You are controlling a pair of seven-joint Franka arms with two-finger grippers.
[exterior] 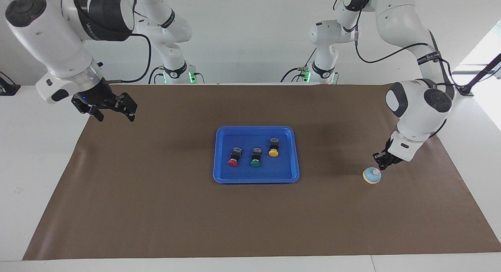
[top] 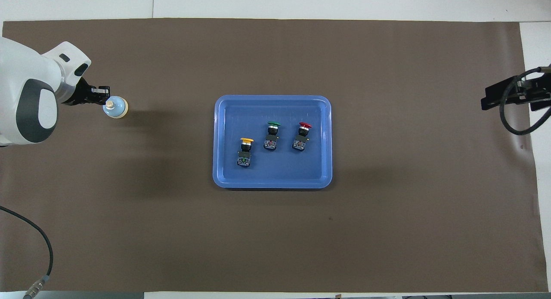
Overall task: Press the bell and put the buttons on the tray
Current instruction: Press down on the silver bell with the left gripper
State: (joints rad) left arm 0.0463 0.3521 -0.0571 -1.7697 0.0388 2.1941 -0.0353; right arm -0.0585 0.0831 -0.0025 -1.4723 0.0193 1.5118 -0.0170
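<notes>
**Sam:** Bell [exterior: 372,175] time! All three buttons sit in the tray [exterior: 223,174] in the middle of the table: red [exterior: 233,162], green [exterior: 255,163], and yellow [exterior: 273,153]. So I think the bell is the only job left.

**Mia:** Where is the bell?

**Sam:** On the brown mat [exterior: 156,217], at the left arm's end of the table, well apart from the tray. It stands upright with its little knob on top.

**Mia:** How should the arm ring it?

**Sam:** I think it should go straight down on the knob, right in the middle. A soft, short push, then lift up. If it comes from the side, the bell could slide away or tip.

**Mia:** Now tell me about the claws.

**Sam:** The right claw [exterior: 113,109] is up in the air over the mat's edge, at the right arm's end. Its fingers are spread wide and it holds nothing. That arm just waits.

**Mia:** And the other one?

**Sam:** The left claw [exterior: 382,163] is pinched tight and holds nothing. Its tip is just over the bell's knob, very close. I cannot tell if it touches the knob yet.
</notes>
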